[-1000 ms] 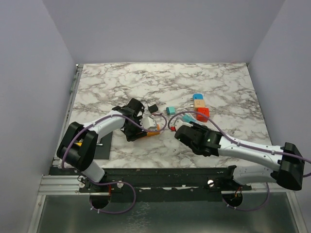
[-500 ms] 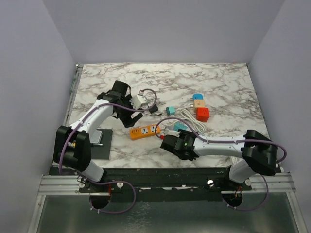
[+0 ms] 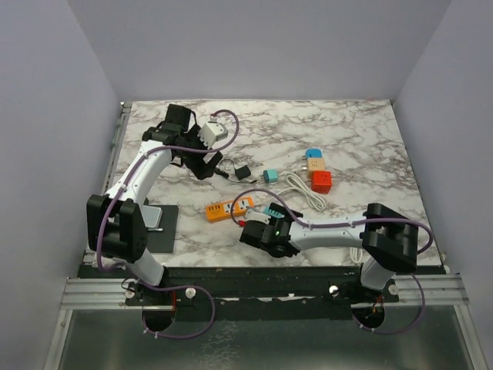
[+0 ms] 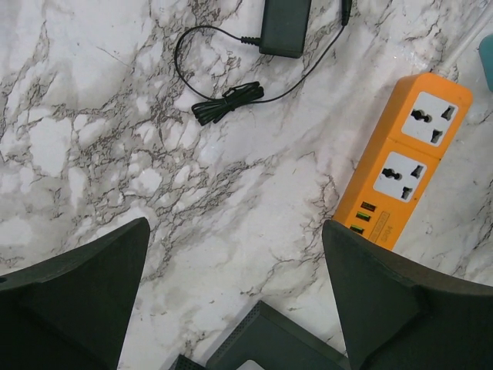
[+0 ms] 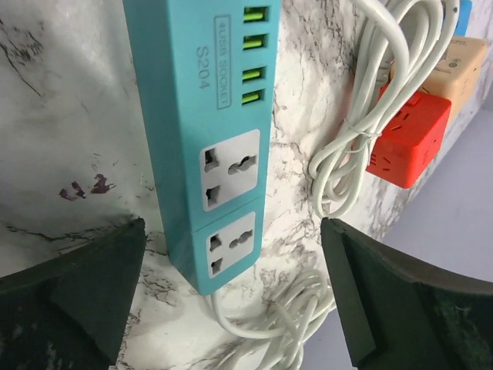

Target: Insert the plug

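The plug is a black adapter (image 3: 242,171) (image 4: 285,27) with a thin coiled cord (image 4: 227,102), lying loose on the marble table. An orange power strip (image 3: 229,207) (image 4: 404,181) lies nearer, its sockets empty. My left gripper (image 3: 206,166) (image 4: 235,225) hangs open above bare marble between them, holding nothing. My right gripper (image 3: 264,225) (image 5: 233,223) is open at the cable end of a teal power strip (image 3: 272,210) (image 5: 212,131). That end shows between its fingers, ungripped.
A coiled white cable (image 3: 304,191) (image 5: 362,116) lies right of the teal strip. Red (image 3: 322,181) (image 5: 408,139), beige (image 3: 316,164) (image 5: 454,69) and blue (image 3: 313,153) cube sockets sit beyond it. A small teal cube (image 3: 269,176) is beside the adapter. A black mat (image 3: 162,229) lies near the left base.
My left gripper left the orange strip, rose toward the far left and opened. The right arm swung left toward the near edge and its jaws opened wide.
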Available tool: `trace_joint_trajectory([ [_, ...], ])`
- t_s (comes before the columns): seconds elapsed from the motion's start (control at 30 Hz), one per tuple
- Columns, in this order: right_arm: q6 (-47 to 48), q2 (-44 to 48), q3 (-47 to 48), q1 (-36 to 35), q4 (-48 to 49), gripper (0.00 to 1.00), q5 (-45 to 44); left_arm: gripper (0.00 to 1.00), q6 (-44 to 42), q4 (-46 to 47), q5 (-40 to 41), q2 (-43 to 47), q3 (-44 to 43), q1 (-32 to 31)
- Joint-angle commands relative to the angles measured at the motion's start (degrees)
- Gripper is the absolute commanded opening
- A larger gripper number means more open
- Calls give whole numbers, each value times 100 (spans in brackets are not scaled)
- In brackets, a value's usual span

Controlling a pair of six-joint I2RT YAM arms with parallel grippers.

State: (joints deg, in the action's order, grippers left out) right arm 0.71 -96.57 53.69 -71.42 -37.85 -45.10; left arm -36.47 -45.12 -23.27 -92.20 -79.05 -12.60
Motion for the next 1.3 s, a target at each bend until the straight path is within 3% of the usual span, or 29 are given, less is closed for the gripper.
trace_joint_trajectory([
  [0.0,-699,351,356,-30,-416,100,350,95,21,-181,-324,-115,-299,-3],
  [0.1,-1382,694,699,-20,-918,100,343,96,41,-191,-375,-120,-392,0],
  [0.2,-3151,1074,1228,263,-1802,100,-80,96,72,-190,-433,-108,-476,-1],
  [0.27,-4214,1453,1464,884,-2282,100,175,96,109,-194,-470,-114,-539,-3],
  [0.37,-5129,2020,1488,2661,-2611,100,1453,97,187,-219,-503,-130,-651,-13],
  [0.47,-5352,2398,1064,4263,-2575,100,2505,98,197,-268,-501,-117,-729,-9],
  [0.63,-5542,2661,625,5549,-2683,100,2686,99,166,-278,-530,-16,-615,-13],
  [0.97,-6073,2548,-74,6745,-2512,100,2330,99,-118,-278,-416,-19,-416,-105],
  [1.1,-6447,2439,-478,6987,-1920,99,2253,99,-202,-277,-307,-36,-351,-155],
  [1.27,-6572,1507,-557,7316,-1460,95,2255,99,-206,-277,-241,-3,-280,-158],
])
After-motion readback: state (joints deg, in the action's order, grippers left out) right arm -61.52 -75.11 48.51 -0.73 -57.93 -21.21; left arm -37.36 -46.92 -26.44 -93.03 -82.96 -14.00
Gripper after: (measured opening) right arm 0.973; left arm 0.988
